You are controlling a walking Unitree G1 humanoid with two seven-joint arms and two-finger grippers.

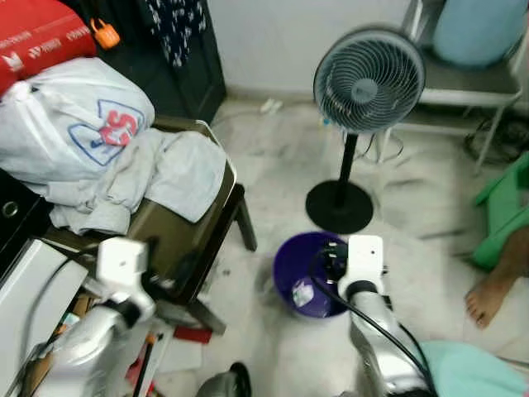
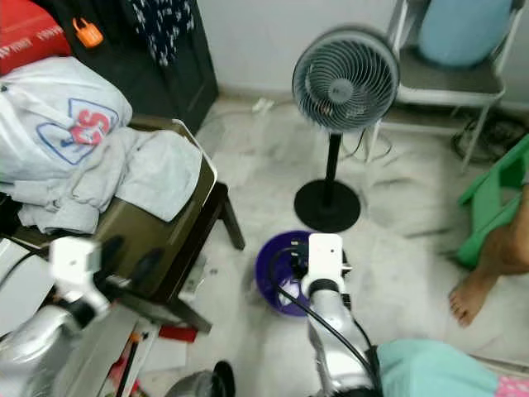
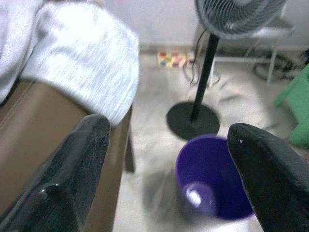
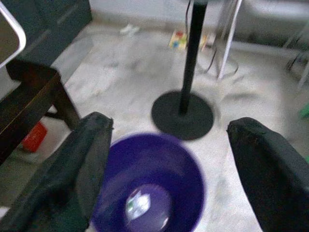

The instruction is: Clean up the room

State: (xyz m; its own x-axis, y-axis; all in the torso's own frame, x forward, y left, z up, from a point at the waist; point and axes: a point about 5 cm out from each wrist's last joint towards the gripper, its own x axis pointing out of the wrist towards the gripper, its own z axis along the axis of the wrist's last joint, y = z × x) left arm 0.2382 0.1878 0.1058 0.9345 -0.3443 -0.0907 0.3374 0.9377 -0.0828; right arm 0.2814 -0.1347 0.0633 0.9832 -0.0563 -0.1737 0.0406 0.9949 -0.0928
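A: Item one, floor. What is logged?

B: Pale marbled floor (image 1: 273,157), hard and smooth. The widest bare stretch runs between the table and the fan, back to the far wall.

A: Item two, the bin.

B: Purple bucket (image 1: 307,285), round, plastic, glossy inside, standing on the floor just in front of the fan's base, near the table's front leg. A small pale scrap (image 4: 139,205) lies on its bottom.

A: Grippers?

B: Right gripper (image 4: 166,164), fingers spread wide, hangs directly above the bucket's mouth with nothing between the fingers. Left gripper (image 3: 169,159), fingers likewise apart and holding nothing, sits at the table's front edge, with the bucket beyond it.

A: Item three, the table.

B: Table (image 1: 178,236) with an olive-brown top and dark wooden legs. Its top is heaped: a crumpled grey cloth (image 1: 169,174) lies toward the back right corner, and a white plastic bag (image 1: 74,116) with red and blue print is piled toward the back.

A: Obstructions?

B: Pedestal fan (image 1: 368,81), round grey wire cage, black pole, flat black disc base. A green plastic piece of furniture (image 1: 502,211) at the right edge, a person's bare foot (image 1: 488,299) just beside it. A dark cabinet (image 1: 178,50) stands behind the table.
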